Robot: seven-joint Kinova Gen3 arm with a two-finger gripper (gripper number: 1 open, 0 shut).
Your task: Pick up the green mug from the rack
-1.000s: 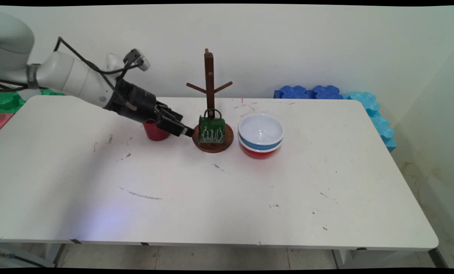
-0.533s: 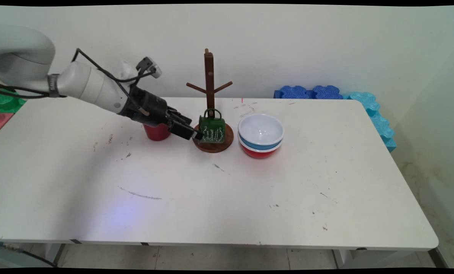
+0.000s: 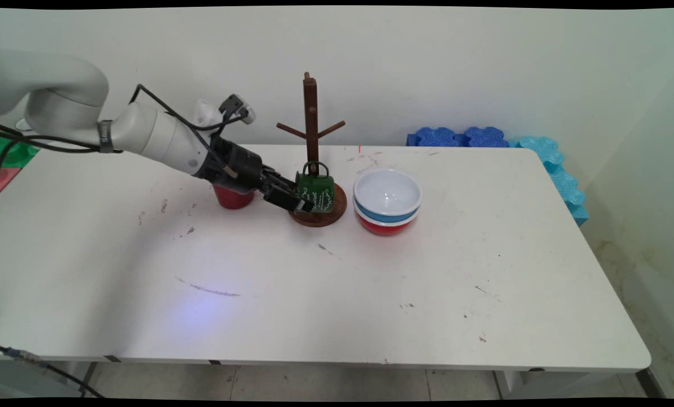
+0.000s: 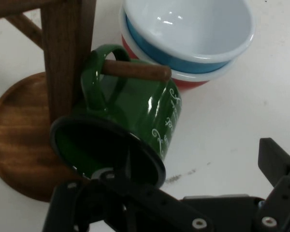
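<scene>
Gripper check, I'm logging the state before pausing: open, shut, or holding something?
Gripper: open, one finger inside the green enamel mug hanging on the wooden mug tree.

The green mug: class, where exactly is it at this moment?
The green mug hangs by its handle on a low peg of the wooden mug tree, mid-table in the main view, between the red cup and stacked bowls.

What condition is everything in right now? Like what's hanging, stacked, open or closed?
Green mug: hanging by its handle on a low peg of the mug tree, mouth facing sideways.
Mug tree: upright; upper pegs bare.
Gripper: open, one finger at the mug's rim.
Bowls: two stacked, blue in red, upright, empty.
Red cup: standing behind the gripper, partly hidden.
</scene>
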